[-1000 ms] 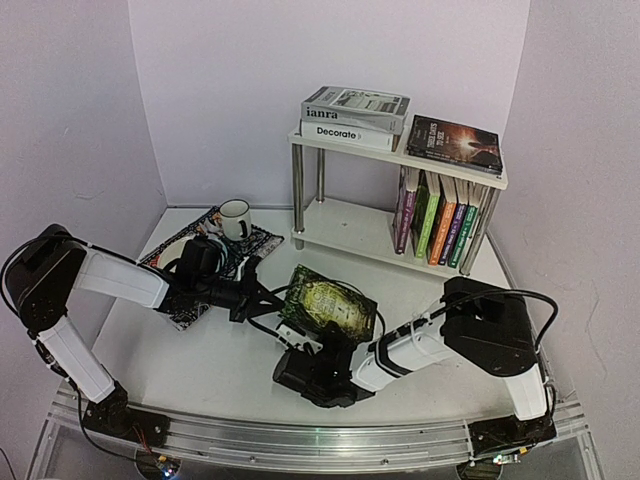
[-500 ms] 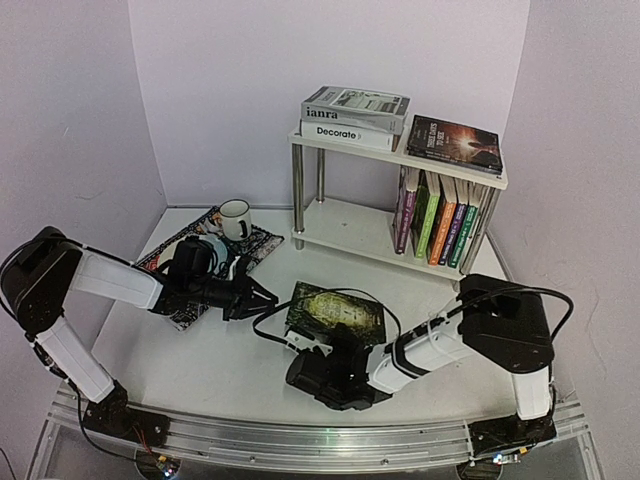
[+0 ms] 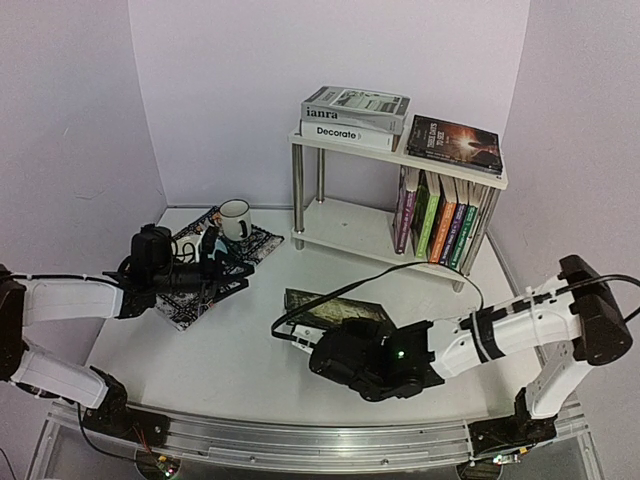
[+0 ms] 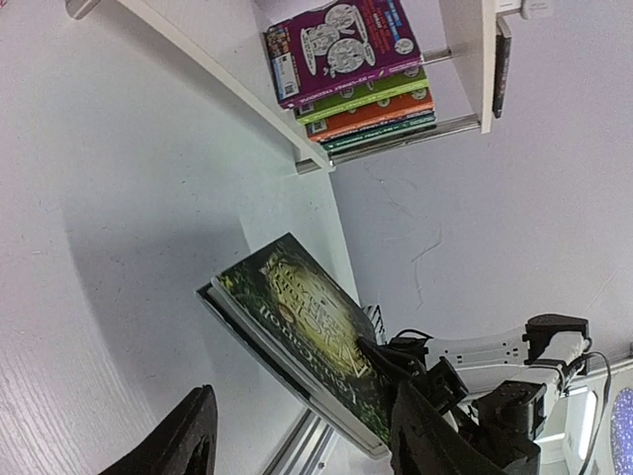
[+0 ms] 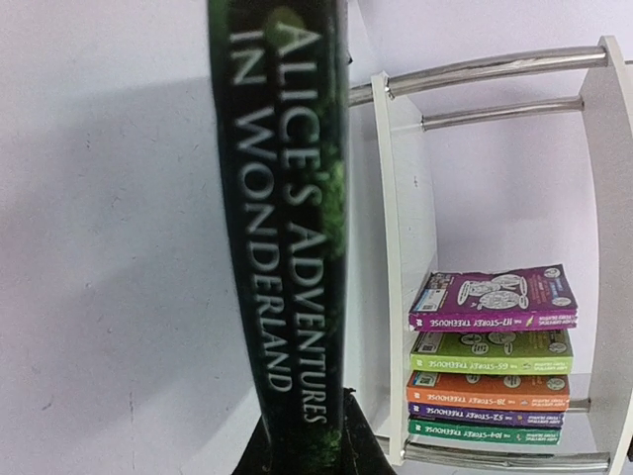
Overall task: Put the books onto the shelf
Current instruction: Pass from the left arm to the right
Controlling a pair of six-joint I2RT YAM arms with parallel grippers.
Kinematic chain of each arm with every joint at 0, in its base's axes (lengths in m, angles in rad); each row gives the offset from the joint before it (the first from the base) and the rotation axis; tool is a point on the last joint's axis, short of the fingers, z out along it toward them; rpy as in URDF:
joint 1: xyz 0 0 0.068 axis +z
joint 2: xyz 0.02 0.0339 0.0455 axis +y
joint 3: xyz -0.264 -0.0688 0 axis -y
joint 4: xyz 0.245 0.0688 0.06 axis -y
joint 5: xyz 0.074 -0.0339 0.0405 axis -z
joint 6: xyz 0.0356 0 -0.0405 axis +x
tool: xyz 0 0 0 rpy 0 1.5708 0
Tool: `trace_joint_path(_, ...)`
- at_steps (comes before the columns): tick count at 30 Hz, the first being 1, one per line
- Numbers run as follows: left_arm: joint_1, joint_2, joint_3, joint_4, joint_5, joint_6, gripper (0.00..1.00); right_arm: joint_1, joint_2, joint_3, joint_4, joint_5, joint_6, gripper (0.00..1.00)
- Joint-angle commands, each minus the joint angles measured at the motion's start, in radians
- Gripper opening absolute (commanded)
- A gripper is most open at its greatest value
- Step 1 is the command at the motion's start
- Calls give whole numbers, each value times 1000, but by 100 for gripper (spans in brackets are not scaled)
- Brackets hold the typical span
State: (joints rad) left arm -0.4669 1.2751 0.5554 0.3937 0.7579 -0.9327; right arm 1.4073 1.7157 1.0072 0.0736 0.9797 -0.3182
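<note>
Overhead, shelf (image 3: 340,222): two white boards on chrome tube legs stood at the back right of the white table (image 3: 230,380); thin paperbacks (image 3: 440,222) stood upright on the lower board; flat books (image 3: 355,110) lay on top.
Overhead, green-black book (image 3: 335,308): sat low over the table, well short of the shelf; the right gripper (image 3: 325,338) pinched its near edge.
Overhead, left gripper (image 3: 225,268): hung over the patterned placemat (image 3: 185,308), near a white mug (image 3: 235,218); its jaw gap was hard to read from here.
Left wrist, left gripper (image 4: 302,396): only this view showed the black fingers (image 4: 188,440) spread wide with nothing between them; the green-black book (image 4: 297,317) showed a glossy green-gold cover, tilted off the table.
Right wrist, right gripper (image 5: 297,450): pressed onto the foot of the green-black book (image 5: 287,218); only here did the spine read "Alice's Adventures in Wonderland"; the paperbacks (image 5: 490,356) showed purple, green and orange spines on the shelf (image 5: 401,247).
</note>
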Motion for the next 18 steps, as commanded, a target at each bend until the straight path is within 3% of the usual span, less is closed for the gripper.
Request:
trace_joint_path(1,11,-100,-6,30,6,36,65,32,-150,71,-121,24,-39,0)
trace_joint_path(9,24,-175,36,22,33,23,69,33,-394,90,-149,-81,-283,0)
trace_joint_path(14,24,-201,92,16,78,43,72,34,-537,140,-245,-202,-337,0)
trace_joint_path(18,24,-228,128,9,94,63,72,33,-615,175,-272,-182,-366,0)
